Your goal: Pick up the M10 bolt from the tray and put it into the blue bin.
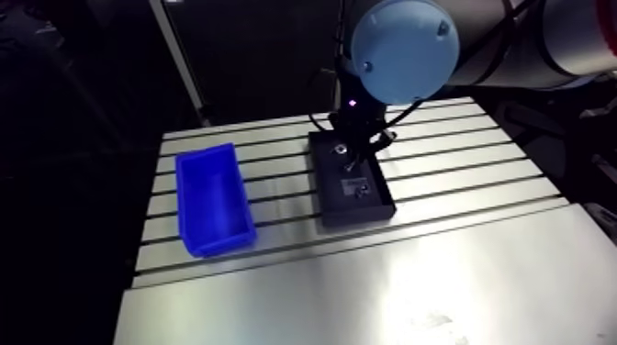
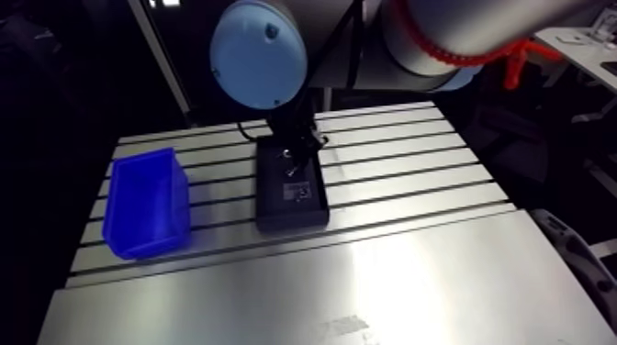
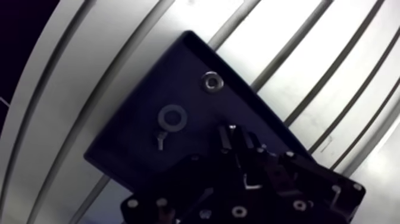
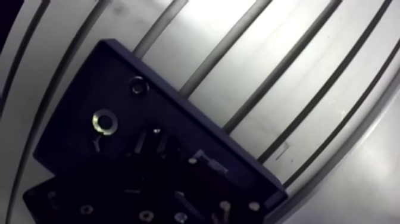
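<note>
Arm view: blue bin on left of slotted table, black tray well apart to its right, gripper low over tray's far half. Wrist view: bolt lying in tray just beside washer, nut toward far end. Gripper apart or together: cannot tell (too dark).

table: slotted aluminium beneath gripper | smooth metal sheet: adjoining, well clear of gripper, bright glare patch | surroundings: dark
</note>
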Controlling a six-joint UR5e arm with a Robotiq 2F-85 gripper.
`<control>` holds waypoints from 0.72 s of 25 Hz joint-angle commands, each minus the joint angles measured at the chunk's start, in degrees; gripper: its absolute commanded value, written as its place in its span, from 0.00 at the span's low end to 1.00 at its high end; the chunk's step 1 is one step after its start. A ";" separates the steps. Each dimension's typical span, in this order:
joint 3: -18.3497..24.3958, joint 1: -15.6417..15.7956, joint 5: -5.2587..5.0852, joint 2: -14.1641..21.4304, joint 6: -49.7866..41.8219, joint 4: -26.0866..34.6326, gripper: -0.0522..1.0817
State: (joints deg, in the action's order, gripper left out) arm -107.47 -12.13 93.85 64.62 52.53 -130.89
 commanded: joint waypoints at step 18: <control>3.19 1.84 -1.09 9.77 23.79 5.15 0.96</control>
State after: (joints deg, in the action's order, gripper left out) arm -105.00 -10.34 93.49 71.61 68.00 -126.81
